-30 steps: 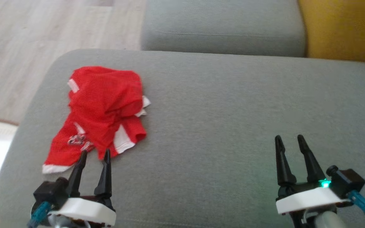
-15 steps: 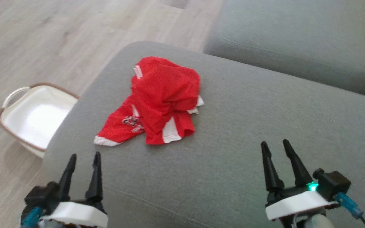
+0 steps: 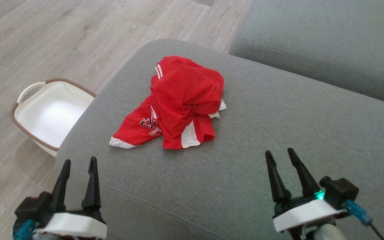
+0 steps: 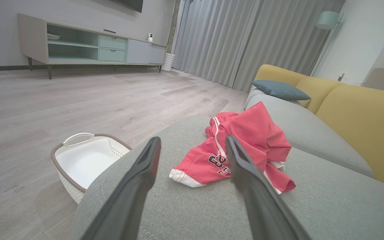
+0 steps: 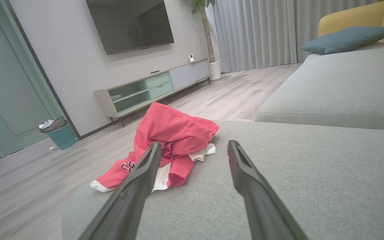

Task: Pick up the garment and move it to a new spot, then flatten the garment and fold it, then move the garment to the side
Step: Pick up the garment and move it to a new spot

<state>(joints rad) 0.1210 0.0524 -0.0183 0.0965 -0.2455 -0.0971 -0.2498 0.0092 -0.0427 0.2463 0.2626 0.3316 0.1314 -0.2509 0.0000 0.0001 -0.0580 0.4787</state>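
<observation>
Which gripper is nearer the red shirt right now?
Left. The left gripper sits just short of the white-trimmed hem of the red shirt, slightly to its left; the right gripper is farther off to its right. Both are open.

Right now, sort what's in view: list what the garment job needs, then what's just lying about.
For the job:
red garment, crumpled
grey sofa cushion beneath it

Lying about:
white basket on the floor
blue pillow
teal waste bin
TV cabinet
</observation>
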